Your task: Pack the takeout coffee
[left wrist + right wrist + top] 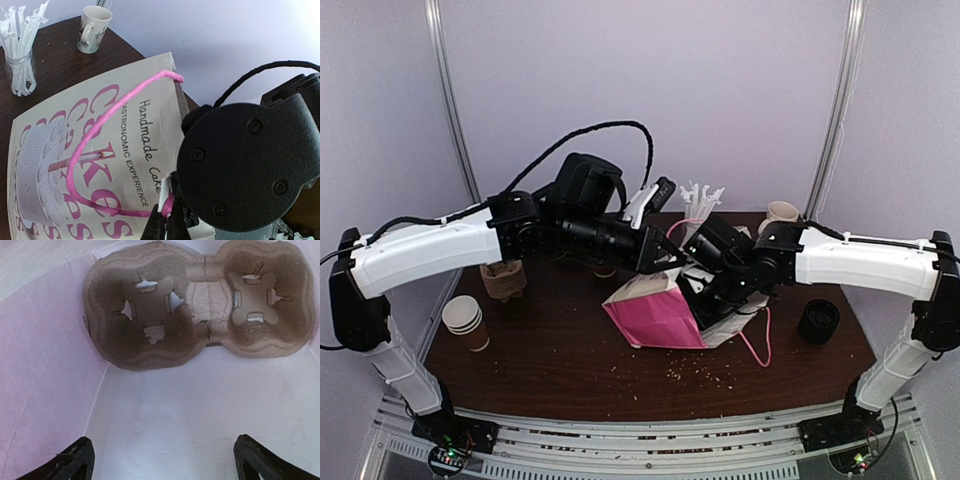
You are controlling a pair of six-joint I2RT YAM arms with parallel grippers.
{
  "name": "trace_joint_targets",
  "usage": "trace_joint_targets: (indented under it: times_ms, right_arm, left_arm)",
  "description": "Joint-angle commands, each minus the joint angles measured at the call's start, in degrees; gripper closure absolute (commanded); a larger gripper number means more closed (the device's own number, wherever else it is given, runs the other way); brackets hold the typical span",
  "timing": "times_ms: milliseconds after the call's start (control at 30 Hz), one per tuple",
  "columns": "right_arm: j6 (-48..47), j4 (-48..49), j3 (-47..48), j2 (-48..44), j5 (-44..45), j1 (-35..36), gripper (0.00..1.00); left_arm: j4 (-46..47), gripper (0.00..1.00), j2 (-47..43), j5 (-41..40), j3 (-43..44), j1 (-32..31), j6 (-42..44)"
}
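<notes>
A pink and white paper bag (655, 315) is held up tilted mid-table, mouth toward the right. My left gripper (665, 250) is shut on the bag's pink cord handle (125, 100) and top edge, seen in the left wrist view (169, 216). My right gripper (164, 447) is open and empty, reaching inside the bag; its fingers are hidden in the top view. A brown pulp cup carrier (200, 305) sits at the bag's bottom, both wells empty. No lidded brown coffee cup shows clearly; a brown bit (605, 270) peeks from under the left arm, and I cannot tell what it is.
A stack of lidless brown cups (465, 322) and a brown object (505, 280) stand at the left. A black cylinder of lids (818, 320) stands at the right. A jar of straws (700, 205) and a mug (780, 213) are at the back.
</notes>
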Motion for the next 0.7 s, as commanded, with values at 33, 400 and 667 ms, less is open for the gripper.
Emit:
trace_joint_targets:
  times_ms: [33, 400, 667]
  right_arm:
    - [-0.6, 0.4, 3.2, -7.9, 1.8, 0.0, 0.0]
    - [-1.3, -0.6, 0.2, -13.0, 3.3, 0.0, 0.0]
    - [-2.8, -1.0, 1.6, -17.0, 0.7, 0.1, 0.01]
  left_arm:
    - [-4.0, 1.0, 0.7, -0.7, -0.2, -0.1, -0.5]
    - [-2.6, 1.0, -0.5, 0.1, 0.0, -0.1, -1.8]
    - [-2.4, 1.0, -1.6, -0.8, -2.1, -0.1, -2.6]
